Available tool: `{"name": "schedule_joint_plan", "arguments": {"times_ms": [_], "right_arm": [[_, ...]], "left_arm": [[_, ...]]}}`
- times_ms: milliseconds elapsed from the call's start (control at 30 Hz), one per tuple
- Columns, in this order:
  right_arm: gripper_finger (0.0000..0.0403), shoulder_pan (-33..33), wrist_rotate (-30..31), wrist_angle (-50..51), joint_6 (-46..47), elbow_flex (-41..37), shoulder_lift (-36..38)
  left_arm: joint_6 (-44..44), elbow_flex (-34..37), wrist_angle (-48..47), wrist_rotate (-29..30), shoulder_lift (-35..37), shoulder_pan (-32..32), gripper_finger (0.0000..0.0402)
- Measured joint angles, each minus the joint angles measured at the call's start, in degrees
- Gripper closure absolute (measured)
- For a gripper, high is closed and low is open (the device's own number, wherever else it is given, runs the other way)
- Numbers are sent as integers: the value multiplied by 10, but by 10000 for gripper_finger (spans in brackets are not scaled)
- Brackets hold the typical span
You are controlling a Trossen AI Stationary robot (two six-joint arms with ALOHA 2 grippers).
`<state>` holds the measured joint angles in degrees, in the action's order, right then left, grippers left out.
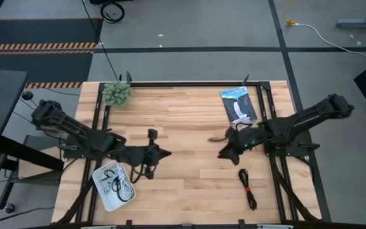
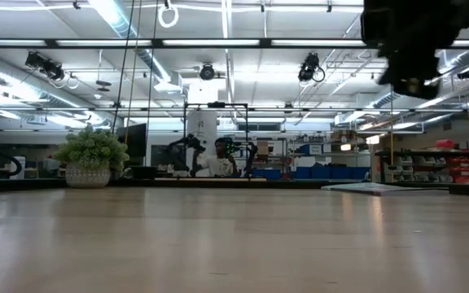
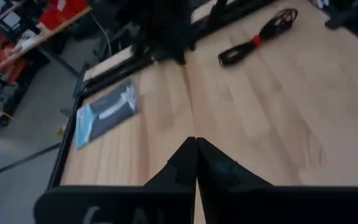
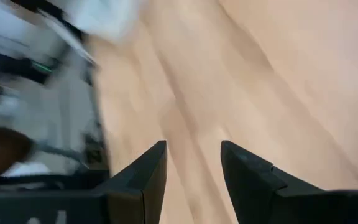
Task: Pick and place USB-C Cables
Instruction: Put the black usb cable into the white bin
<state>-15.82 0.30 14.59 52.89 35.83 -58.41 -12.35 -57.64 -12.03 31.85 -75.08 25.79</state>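
Note:
In the high view a black USB-C cable with a red tie (image 1: 248, 189) lies flat on the wood near the table's near right edge; the left wrist view also shows this cable (image 3: 257, 40). A white tray (image 1: 104, 196) at the near left holds coiled cables, a white one (image 1: 124, 189) among them. My left gripper (image 1: 165, 153) is shut and hovers over the table's middle, right of the tray. My right gripper (image 1: 222, 152) is open and hovers over bare wood, beyond the red-tied cable. In the wrist views the left gripper (image 3: 196, 152) and the right gripper (image 4: 193, 163) have nothing between their fingers.
A flat black-and-blue retail packet (image 1: 238, 104) lies at the far right, behind my right arm. A fuzzy green plant ball (image 1: 117, 93) stands at the far left corner. A black frame rail (image 1: 183, 83) borders the table. Bare wood lies between the two grippers.

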Motion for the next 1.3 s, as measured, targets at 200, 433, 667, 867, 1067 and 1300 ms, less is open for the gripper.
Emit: {"name": "schedule_joint_plan", "arguments": {"times_ms": [200,433,667,867,1067,1300], "right_arm": [[245,-48,-55,258,135,102,-101],[245,-95,-198,379,250,115,-186],[245,-138,-258,370,309,115,-238],[245,-186,-239,323,340,115,-275],[245,-210,-227,249,335,115,-309],[245,-210,-221,255,364,115,-336]], "left_arm": [[75,38,-21,30,55,6,386],[112,38,-44,46,73,15,346],[125,37,-58,78,73,14,290],[147,37,-77,89,73,14,258],[147,37,-78,91,73,14,249],[149,37,-79,90,73,14,250]]}}
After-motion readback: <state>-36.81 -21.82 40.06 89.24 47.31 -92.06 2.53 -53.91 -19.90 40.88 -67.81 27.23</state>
